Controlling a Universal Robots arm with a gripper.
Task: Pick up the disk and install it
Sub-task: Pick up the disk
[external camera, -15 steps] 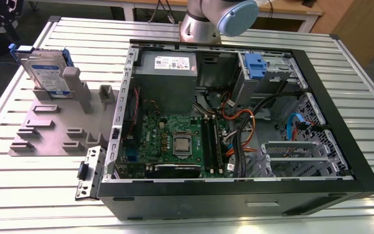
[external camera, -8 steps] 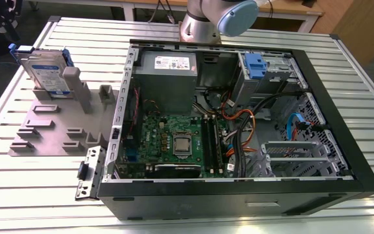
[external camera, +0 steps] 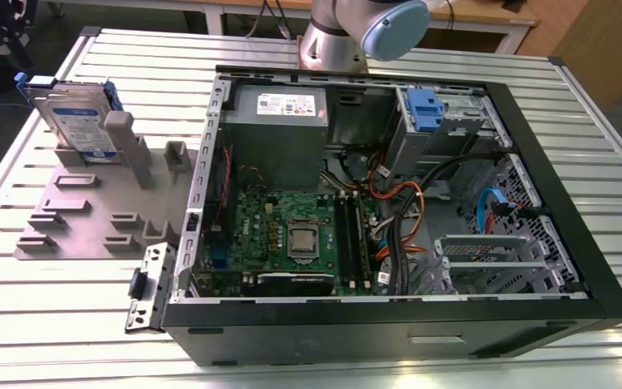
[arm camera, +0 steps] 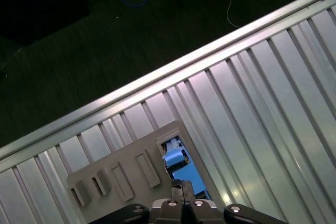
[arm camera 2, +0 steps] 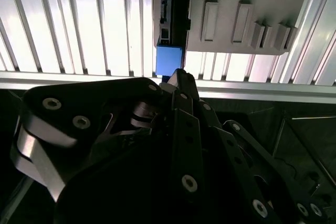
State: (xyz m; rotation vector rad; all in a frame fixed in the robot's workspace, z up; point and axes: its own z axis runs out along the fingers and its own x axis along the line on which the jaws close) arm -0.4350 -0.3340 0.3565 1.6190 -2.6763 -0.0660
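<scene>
Status: nothing done yet. Disk [external camera: 74,121] stands on edge in the grey holder [external camera: 84,219] on the table [external camera: 149,57], at the exterior view's left, well apart from the open PC case [external camera: 398,312]. In the first wrist view the tool [arm camera: 181,184] hangs just above the disk's blue frame. It looks pressed together and empty, but the angle is poor. Pick and install both left.

readable text: none | disk [external camera: 71,109], upper left of exterior view: white-and-blue label [external camera: 87,134], print too small to read | grey box [external camera: 273,134] in computer case [external camera: 398,312], upper middle: white sticker [external camera: 287,104], print illegible
</scene>
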